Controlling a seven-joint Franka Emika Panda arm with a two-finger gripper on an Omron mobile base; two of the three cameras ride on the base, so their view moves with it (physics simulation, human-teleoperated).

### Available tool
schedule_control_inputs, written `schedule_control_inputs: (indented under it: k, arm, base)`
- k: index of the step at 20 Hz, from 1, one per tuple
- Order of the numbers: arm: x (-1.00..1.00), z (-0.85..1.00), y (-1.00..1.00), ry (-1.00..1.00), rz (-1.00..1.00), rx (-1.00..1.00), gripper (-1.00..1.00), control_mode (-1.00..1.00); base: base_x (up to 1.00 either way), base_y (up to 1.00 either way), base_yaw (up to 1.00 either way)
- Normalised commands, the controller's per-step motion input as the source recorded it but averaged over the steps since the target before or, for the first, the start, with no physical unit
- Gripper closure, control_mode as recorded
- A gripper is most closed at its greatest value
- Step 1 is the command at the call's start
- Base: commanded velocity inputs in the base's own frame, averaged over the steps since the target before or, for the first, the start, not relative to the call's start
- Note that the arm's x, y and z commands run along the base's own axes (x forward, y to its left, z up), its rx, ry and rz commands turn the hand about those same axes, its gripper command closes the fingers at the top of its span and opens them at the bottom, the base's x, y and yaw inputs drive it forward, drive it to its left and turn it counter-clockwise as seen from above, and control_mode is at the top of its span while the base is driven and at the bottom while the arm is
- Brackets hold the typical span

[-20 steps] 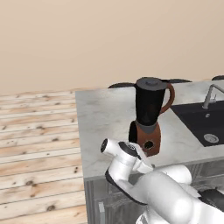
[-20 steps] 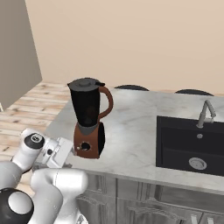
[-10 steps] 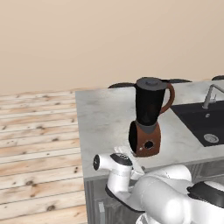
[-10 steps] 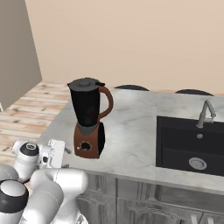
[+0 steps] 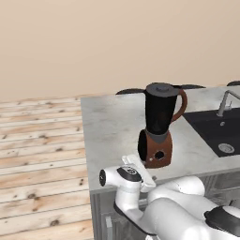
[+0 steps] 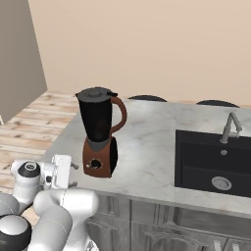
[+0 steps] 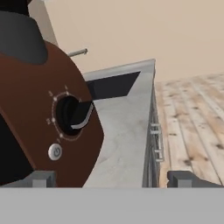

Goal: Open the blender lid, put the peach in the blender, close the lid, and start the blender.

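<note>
The blender (image 5: 159, 123) stands on the grey marble counter (image 5: 110, 136), with its dark jar upright and the blender lid (image 5: 161, 87) sitting shut on the rim. My gripper (image 5: 142, 169) hangs low at the counter's front edge, just in front of the reddish-brown base (image 6: 99, 158), apart from it. In the hand view the base (image 7: 30, 118) looms at the left, showing its round black knob (image 7: 72, 114) and a small power button (image 7: 55, 152). The gripper (image 7: 112, 179) is open with nothing between its fingertips (image 7: 39, 178). The peach is out of view.
A black sink (image 6: 215, 157) with a grey faucet (image 6: 229, 126) is set into the counter to the right of the blender. Two dark stool tops (image 6: 147, 98) show behind the counter. Wooden floor (image 5: 37, 140) lies to the left. Cabinet handles (image 7: 156, 140) run below the counter edge.
The hand has sunk a little and shifted left along the counter's front edge, and the elbow has folded lower. The blender and its lid have not moved.
</note>
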Motion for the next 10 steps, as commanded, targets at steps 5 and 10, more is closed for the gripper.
schedule_control_inputs:
  k: [5,10]
  arm:
    - [-0.04,0.0,-0.46,-0.02,-0.02,-0.02,-1.0,-1.0]
    - [-0.04,0.0,-0.54,-0.08,0.0,0.0,-1.0,-1.0]
  base:
    - [0.0,0.0,0.0]
    - [0.0,0.0,0.0]
